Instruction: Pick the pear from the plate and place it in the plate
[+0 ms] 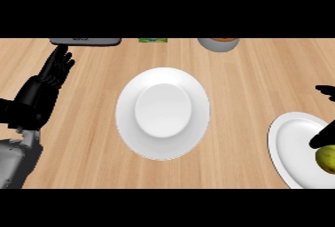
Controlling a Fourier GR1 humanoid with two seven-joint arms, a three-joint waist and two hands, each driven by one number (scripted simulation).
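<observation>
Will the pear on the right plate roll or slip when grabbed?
The pear looks rounded, so a nudge would probably roll it across the glossy right plate. Its skin looks smooth, so it may slip. It seems solid, likely keeping shape under the right hand.

I see a wooden counter (78, 155) carrying a white centre plate (163, 113), a second plate (288, 146) at four o'clock, and a grey slab (85, 41), green item (152, 40) and bowl (219, 45) along twelve.

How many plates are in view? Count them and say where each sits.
2. The middle plate lies bare at the counter's centre. The right plate, cut off by the view's edge, holds the pear. None looks hidden.
</observation>
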